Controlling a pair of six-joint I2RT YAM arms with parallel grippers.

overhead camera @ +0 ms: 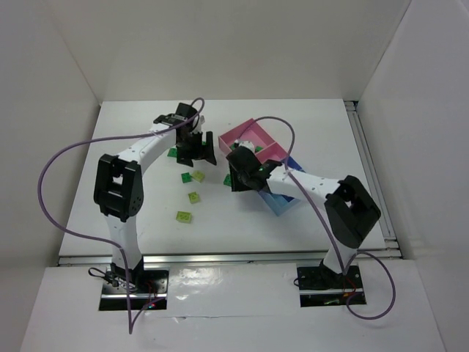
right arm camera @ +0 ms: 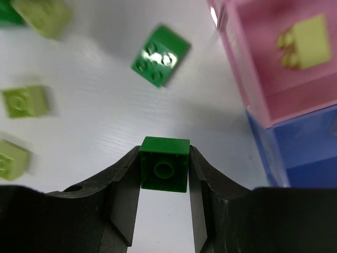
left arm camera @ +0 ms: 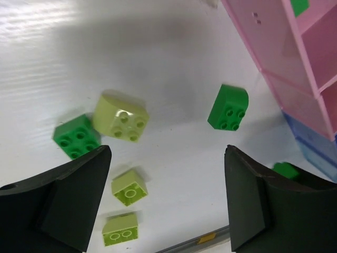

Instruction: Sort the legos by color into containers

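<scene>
My right gripper is shut on a small dark green lego and holds it above the table, left of the containers; in the top view the gripper sits beside the bins. Pink bins hold a cream-yellow lego; a blue bin adjoins them. My left gripper is open and empty above loose legos: a dark green rounded one, a lime one, a dark green one and two small lime ones. In the top view it hovers left of the pink bins.
Lime legos lie scattered on the white table in front of the left gripper. Another dark green lego lies ahead of the right gripper. White walls enclose the table. The blue bins lie partly under the right arm.
</scene>
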